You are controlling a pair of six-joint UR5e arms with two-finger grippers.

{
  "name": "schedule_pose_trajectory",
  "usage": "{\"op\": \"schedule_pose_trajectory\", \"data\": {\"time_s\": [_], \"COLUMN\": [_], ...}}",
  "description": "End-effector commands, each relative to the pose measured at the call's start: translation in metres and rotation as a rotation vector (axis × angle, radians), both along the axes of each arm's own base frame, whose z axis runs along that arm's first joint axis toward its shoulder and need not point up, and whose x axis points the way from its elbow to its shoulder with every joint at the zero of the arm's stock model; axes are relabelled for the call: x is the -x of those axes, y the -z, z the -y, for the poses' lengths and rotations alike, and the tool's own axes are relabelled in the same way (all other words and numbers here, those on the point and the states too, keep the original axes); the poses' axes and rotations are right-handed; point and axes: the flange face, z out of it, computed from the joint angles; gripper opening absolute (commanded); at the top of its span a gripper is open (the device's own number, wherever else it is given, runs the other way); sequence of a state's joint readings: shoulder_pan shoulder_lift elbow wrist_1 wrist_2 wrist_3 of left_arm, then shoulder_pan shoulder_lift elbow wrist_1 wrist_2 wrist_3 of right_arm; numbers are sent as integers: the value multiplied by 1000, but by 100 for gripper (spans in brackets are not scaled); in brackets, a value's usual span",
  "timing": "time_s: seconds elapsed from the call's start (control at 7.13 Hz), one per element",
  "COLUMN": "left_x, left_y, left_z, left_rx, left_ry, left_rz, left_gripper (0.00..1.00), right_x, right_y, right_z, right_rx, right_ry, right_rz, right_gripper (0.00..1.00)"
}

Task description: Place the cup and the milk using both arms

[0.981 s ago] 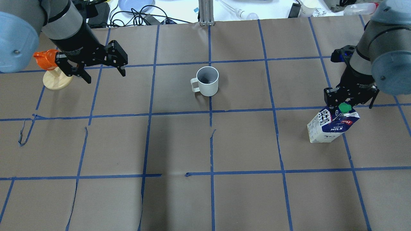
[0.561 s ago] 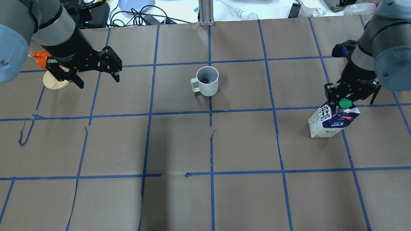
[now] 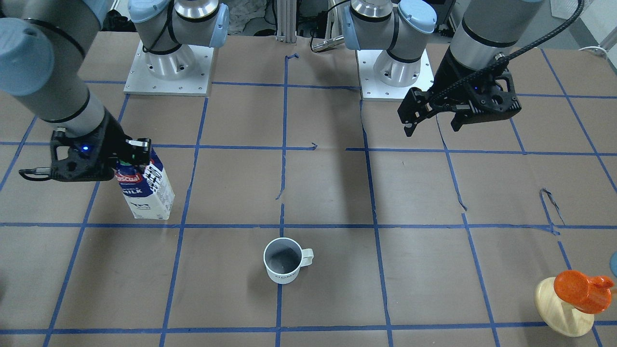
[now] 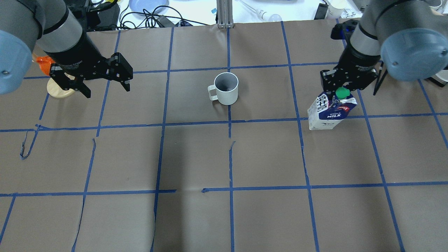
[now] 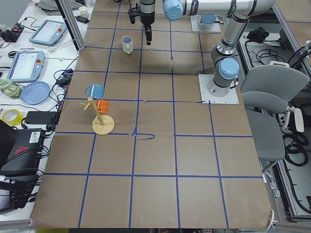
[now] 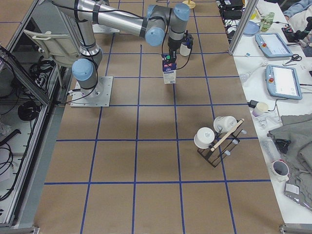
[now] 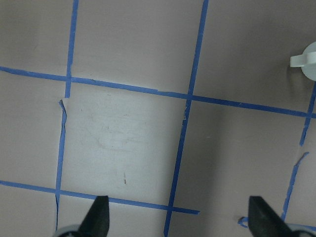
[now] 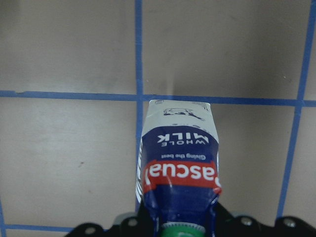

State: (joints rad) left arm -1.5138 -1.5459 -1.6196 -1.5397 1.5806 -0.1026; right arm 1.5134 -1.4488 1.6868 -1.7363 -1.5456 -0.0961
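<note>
Overhead view, read from left to right. At far left an orange cup on a round wooden stand [image 4: 57, 90], partly hidden by the left arm, plays no part in the task. Just beside it the left tool [image 4: 107, 90] hangs above bare surface [image 4: 196, 157] with its two fingers spread wide and nothing between them; the wrist view confirms the gap and shows only the cup's handle at its right edge. At centre the cup [image 4: 226, 88] stands upright on a blue tape line, mouth up, well apart from both tools, its handle turned toward the left arm's side. Being glazed ceramic, it is judged rigid, smooth and liable to chip; a pinch across one wall at the rim, or across the body clear of the handle, should suit. At right the milk [image 4: 329, 112] leans, with the right tool [image 4: 346, 86] closed on its gabled top beside the green cap [image 4: 342, 92]; whether its base touches the surface cannot be told. The carton is judged to have thin board walls that give under pressure, and its fill, hence its weight, is unknown. Held by the ridge it may swing, so it should be set down slowly.
</note>
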Motion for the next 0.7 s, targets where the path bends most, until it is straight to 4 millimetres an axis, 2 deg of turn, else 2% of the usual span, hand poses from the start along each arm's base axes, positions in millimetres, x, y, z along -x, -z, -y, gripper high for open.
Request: {"op": "schedule_pose_trajectory", "data": {"time_s": [0.0, 0.14, 0.28, 0.56], "left_x": [-4, -5, -5, -6], "left_y": [0, -1, 0, -1], "left_z": [1, 2, 1, 2], "left_rx": [0, 3, 2, 4], "left_ry": [-6, -11, -11, -12], "left_rz": [-1, 0, -1, 0], "left_gripper": [100, 100, 100, 100], "right_x": [-105, -142, -148, -159], "right_y": [1, -3, 0, 2], "right_z": [-5, -3, 18, 76], "right_rx": [6, 19, 26, 53], "right_ry": [28, 29, 26, 17], "right_rz": [-4, -5, -7, -8], "right_gripper": [26, 26, 27, 27]}}
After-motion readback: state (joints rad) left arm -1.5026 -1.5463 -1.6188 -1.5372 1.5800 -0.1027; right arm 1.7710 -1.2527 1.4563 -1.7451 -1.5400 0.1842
